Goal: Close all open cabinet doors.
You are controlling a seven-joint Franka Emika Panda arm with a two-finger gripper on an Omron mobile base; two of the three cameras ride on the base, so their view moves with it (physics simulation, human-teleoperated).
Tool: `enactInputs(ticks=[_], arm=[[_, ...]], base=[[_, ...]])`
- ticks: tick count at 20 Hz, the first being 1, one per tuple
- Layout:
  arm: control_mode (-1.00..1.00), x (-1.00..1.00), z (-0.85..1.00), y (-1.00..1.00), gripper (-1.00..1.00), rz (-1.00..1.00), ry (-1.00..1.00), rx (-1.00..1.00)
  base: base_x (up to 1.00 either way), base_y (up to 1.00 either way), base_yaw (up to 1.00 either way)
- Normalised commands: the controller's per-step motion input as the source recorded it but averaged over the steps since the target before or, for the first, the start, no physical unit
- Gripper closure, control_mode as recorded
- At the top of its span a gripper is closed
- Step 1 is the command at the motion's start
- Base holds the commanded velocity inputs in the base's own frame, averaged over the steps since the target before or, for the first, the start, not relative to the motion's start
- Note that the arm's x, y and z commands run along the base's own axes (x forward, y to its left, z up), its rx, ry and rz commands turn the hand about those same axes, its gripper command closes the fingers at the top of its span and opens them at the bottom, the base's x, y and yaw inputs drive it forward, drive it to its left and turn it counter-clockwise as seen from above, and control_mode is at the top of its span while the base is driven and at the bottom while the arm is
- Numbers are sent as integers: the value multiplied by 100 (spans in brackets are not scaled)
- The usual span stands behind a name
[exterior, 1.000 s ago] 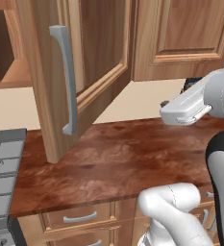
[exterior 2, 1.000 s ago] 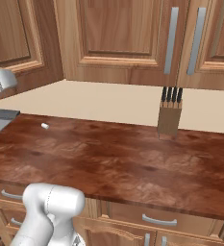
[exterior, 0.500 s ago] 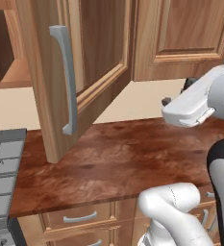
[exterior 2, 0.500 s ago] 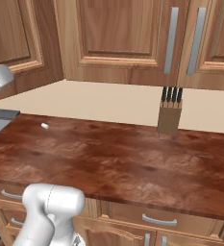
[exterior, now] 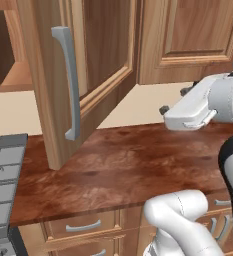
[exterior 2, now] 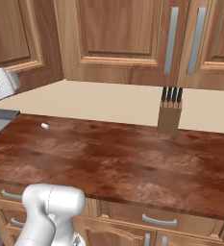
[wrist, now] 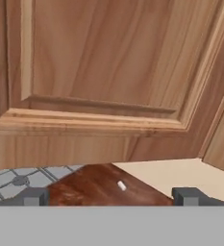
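Your open cabinet door (exterior: 83, 85) swings out over the left end of the worktop (exterior: 138, 165), edge-on in the left base view with its grey bar handle (exterior: 68, 82) facing you; in the hand view its framed outer panel is straight ahead and looks close. The claw (wrist: 111, 196) is spread wide, holding nothing, both tips apart at the bottom of the hand view, not touching the wood yet as far as I can tell. The hand sits to the right of the door, above the worktop, so my read is you're lined up to push the outer face shut. Risks: if you push near the hinge side you get little leverage and the door may stall or the tips skid along the panel. With the jaws this wide, one tip could hook the raised frame moulding and twist the hand. If you push too low you may slip under the bottom edge and miss. The neighbouring door (exterior: 193, 40) to the right looks shut; don't clip it on the swing. The knife block (exterior 2: 170, 114) and a small white bit (exterior 2: 44, 126) on the worktop are well apart from your path. The hob (exterior: 0, 170) is at far left.
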Motion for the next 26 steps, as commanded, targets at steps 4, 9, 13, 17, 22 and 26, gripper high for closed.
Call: enactInputs(ticks=[4, 9, 13, 17, 22, 26], arm=[[-100, 29, 0, 37, -100, 5, 3, 3], [-100, 10, -4, 43, -100, 3, -8, 0], [-100, 0, -9, 30, -100, 3, -25, 0], [-100, 6, -4, 8, -100, 2, -31, 0], [-100, 23, -1, 4, -100, 1, -19, 0], [-100, 41, 0, 16, -100, 0, -2, 0]], base=[[0, 0, 0], [0, 0, 0], [0, 0, 0], [0, 0, 0], [0, 0, 0], [0, 0, 0]])
